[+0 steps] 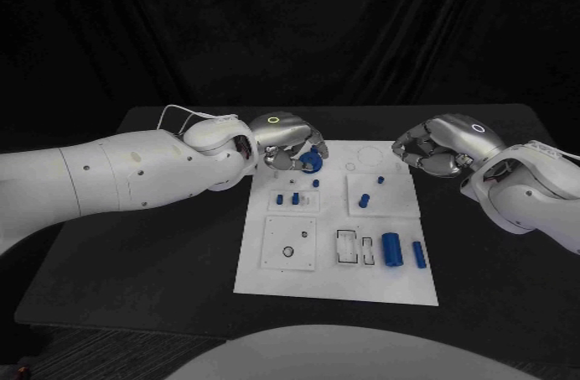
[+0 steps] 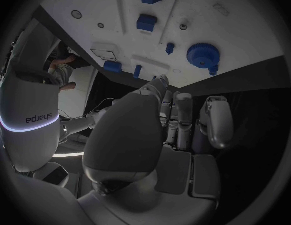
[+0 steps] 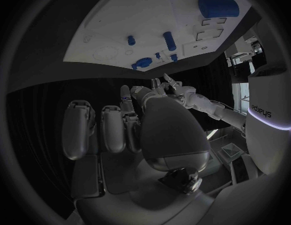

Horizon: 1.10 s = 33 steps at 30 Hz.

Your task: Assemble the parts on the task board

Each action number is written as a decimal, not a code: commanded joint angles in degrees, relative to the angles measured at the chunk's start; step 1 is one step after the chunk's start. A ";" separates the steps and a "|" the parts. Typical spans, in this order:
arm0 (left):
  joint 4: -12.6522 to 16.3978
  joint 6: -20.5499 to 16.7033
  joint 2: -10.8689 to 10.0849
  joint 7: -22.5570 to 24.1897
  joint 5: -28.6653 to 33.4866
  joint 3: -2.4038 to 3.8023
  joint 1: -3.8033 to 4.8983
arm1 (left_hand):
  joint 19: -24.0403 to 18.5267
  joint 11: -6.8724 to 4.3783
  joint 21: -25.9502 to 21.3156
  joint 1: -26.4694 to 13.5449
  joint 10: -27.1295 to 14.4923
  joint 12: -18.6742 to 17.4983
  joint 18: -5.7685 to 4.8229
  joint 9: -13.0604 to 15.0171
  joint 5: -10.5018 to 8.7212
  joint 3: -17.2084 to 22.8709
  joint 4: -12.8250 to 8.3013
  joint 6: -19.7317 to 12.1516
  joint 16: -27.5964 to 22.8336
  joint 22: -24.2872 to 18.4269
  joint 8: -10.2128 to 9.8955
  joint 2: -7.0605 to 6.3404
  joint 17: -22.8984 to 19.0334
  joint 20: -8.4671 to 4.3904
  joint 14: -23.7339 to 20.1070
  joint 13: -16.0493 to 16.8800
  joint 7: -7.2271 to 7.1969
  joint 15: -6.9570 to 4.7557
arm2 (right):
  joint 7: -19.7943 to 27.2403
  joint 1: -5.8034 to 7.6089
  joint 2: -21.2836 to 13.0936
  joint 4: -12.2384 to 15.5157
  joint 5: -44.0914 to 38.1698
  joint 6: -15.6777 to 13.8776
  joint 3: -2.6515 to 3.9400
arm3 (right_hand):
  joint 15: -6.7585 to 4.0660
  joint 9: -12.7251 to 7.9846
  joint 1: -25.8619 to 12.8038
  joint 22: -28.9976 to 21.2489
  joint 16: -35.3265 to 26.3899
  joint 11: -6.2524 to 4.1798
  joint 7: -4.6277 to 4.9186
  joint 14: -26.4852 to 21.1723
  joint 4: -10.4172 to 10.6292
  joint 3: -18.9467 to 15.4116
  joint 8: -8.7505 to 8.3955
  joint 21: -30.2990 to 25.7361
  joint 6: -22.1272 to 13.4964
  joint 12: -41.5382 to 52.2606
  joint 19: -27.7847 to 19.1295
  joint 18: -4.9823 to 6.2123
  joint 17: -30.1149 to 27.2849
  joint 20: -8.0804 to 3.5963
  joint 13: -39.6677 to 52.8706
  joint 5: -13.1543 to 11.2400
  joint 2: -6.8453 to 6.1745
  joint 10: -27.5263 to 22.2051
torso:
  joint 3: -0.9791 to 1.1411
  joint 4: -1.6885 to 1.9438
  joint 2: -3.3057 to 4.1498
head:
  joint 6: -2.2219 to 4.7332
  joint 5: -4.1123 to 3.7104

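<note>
The white task board (image 1: 339, 271) lies in the middle of the black table. My left hand (image 1: 287, 143) hovers over its far left corner, fingers apart, right by a blue gear (image 1: 312, 160). The left wrist view shows the gear (image 2: 202, 55) on the board just beyond the fingertips (image 2: 161, 80), with a gap between them. My right hand (image 1: 435, 148) hangs at the board's far right corner and holds nothing. Its fingers (image 3: 111, 127) lie side by side. A large blue cylinder (image 1: 391, 247) and a thinner one (image 1: 418, 254) lie at the board's right.
Small blue pegs (image 1: 287, 200) stand at the board's left, and others (image 1: 364, 200) stand in a square plate at its centre right. Rectangular slots (image 1: 357, 247) and a square plate with a ring (image 1: 290, 244) lie nearer me. Bare black table (image 1: 145, 262) flanks the board.
</note>
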 commanded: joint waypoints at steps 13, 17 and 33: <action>-1.53 2.35 2.47 -1.60 -10.05 0.08 -1.75 | 2.05 -0.05 1.93 -4.37 7.82 2.36 -1.06 -4.25 -2.42 -0.58 1.31 0.85 3.38 10.65 0.24 -0.31 -0.24 -0.19 2.93 -2.57 -0.12 0.30 | 0.27 -0.38 0.09 -0.41 0.08 -0.62 0.04 | 0.47 0.06 0.11 11.14 -0.05 0.44 0.12 2.57 -0.12 -0.19 -0.12 0.01 0.31 -0.30 0.94 0.26 -0.02 0.49 11.00 0.38 -0.23 4.14 | 0.04 -0.16 0.07 | 0.00 -0.59; -1.86 3.38 3.02 -2.19 -10.67 0.08 -1.99 | 2.13 -0.03 1.98 -4.58 8.33 2.37 -1.08 -4.44 -2.42 -0.57 1.36 1.31 3.47 10.67 0.37 -0.31 -0.50 -0.21 2.98 -2.77 0.02 0.35 | 0.26 -0.42 0.07 -0.44 0.08 -0.64 0.04 | 0.47 0.06 0.10 11.15 -0.07 0.43 0.11 2.56 -0.12 -0.18 -0.12 0.04 0.31 -0.36 0.95 0.26 -0.08 0.50 10.87 0.41 -0.23 4.08 | 0.01 -0.11 0.01 | 0.00 -0.65; -3.98 6.38 4.51 -3.66 -11.06 0.08 -2.56 | 1.76 -0.18 1.12 -4.28 9.13 0.03 -0.92 -5.44 -0.79 0.53 0.58 4.59 3.06 10.43 0.86 -0.16 -3.08 -0.26 2.09 -5.11 -0.12 0.32 | 0.25 -0.48 0.28 -0.67 0.31 -0.37 0.04 | 0.47 0.06 0.11 11.11 -0.09 0.42 0.10 2.55 -0.15 -0.16 -0.16 -0.11 0.26 -0.42 0.90 0.29 -0.12 0.50 10.76 0.46 -0.24 4.03 | -0.05 -0.12 0.05 | 0.00 -0.42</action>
